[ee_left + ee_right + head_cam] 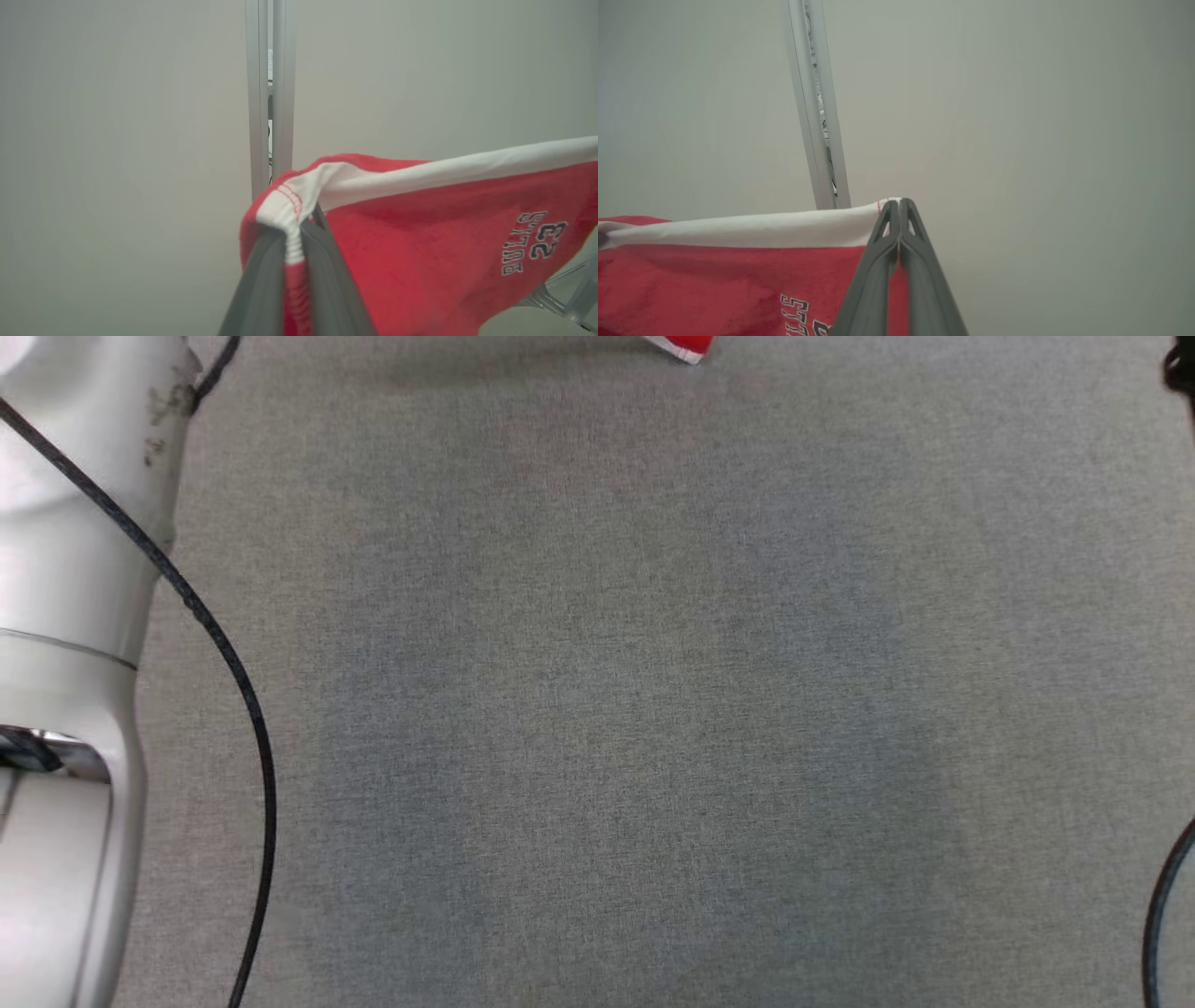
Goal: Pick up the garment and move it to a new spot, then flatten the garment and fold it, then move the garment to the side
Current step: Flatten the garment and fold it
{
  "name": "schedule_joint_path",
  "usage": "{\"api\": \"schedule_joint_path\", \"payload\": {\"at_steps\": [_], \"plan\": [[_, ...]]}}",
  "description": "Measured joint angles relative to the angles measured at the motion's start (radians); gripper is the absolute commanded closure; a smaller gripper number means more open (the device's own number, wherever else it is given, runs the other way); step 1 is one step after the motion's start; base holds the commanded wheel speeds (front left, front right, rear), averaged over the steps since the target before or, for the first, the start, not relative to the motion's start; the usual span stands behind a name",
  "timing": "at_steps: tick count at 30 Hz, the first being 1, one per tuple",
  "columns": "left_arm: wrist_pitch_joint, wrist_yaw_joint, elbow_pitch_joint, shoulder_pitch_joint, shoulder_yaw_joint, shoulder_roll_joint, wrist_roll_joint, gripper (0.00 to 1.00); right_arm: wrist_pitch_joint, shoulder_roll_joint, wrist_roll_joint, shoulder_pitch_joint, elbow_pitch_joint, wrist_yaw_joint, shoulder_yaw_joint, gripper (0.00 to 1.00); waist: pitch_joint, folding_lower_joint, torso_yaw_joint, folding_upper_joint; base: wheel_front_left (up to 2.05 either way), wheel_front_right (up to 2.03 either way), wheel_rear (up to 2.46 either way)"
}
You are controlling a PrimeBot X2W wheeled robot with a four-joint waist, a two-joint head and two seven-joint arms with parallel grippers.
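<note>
The red Bulls garment (420, 242) is being held aloft, its white band being pinched shut by the left gripper (293, 231) and right gripper (900, 205); laying down, flattening and folding are being awaited.

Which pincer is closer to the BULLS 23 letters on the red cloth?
Right. The right pincer pinches the white band just above the letters; the left pincer pinches the band's other end, farther along the garment.
</note>
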Motion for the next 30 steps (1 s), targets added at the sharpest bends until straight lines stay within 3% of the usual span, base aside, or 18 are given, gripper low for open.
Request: {"api": "schedule_joint_path", "payload": {"at_steps": [6,11,17,25,30], "plan": [[-0.089,-0.039,0.082,0.041,-0.006,-0.059,-0.049,1.00,-0.033,0.014,0.079,0.066,0.035,0.000,0.091,1.00,0.045,0.0000,0.014,0.0000,0.00,0.00,0.00],[-0.119,-0.046,0.088,0.209,-0.034,-0.083,-0.038,1.00,-0.056,0.005,0.169,0.232,-0.014,0.000,0.162,1.00,0.074,0.0000,0.038,0.0000,0.00,0.00,0.00],[-0.120,-0.002,-0.129,0.444,0.033,-0.093,-0.004,1.00,-0.062,-0.029,0.259,0.453,-0.126,0.000,0.163,1.00,0.078,0.0000,0.044,0.0000,0.00,0.00,0.00],[-0.120,0.019,-0.446,0.785,0.062,-0.095,0.067,1.00,-0.066,-0.085,0.220,0.806,-0.373,0.000,0.042,1.00,0.018,-0.0001,0.047,0.0000,0.00,0.00,0.00],[-0.121,0.024,-0.589,0.968,0.045,-0.094,0.100,1.00,-0.066,-0.084,0.179,1.041,-0.507,0.000,-0.028,1.00,-0.031,-0.0001,0.045,0.0000,0.00,0.00,0.00]]}}
